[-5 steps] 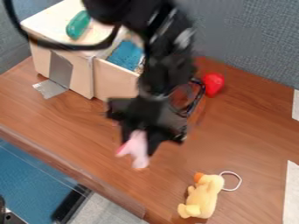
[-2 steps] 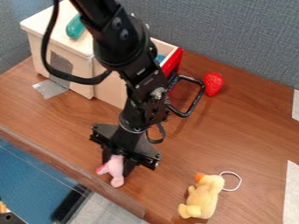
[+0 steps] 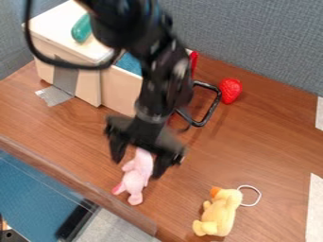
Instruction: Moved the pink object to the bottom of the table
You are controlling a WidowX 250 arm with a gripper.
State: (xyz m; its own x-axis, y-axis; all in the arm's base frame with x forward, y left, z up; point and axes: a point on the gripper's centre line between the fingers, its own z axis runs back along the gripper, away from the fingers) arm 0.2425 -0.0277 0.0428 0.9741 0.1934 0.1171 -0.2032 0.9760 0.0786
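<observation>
Lying on the bench (image 3: 271, 142) near its lower-left edge, the toy (image 3: 136, 178) is pale pink and soft-looking, with short, rounded limbs and a deeper pink patch at its lower left. Its long axis slants from upper right to lower left. The arm (image 3: 157, 80) descends from the top edge, a cable (image 3: 63, 63) looping at its left. The end effector (image 3: 137, 168) points downward, its fingers spread to either side of the toy's upper part.
</observation>
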